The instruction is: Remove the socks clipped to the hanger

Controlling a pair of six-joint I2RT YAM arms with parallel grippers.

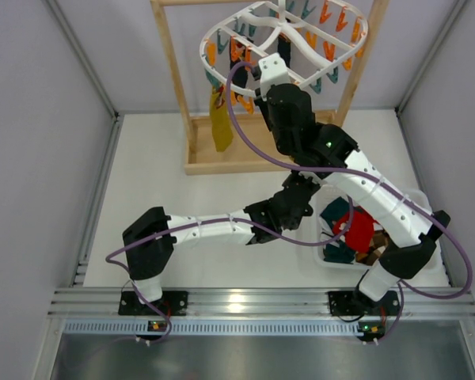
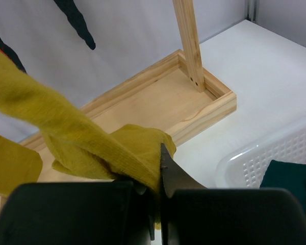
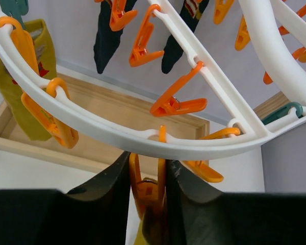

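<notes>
Left jaws grip the mustard sock [image 2: 86, 143] by its lower end; it stretches upward, apparently to the orange peg [image 3: 144, 190] the right jaws pinch under the hanger [image 3: 117, 136].

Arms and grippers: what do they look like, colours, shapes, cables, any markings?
Both arms have white links between bulky black joint housings: left arm, right arm. A purple cable loops along each. The left gripper and right gripper have matt black tapered fingers. A green light shows on the right arm.
</notes>
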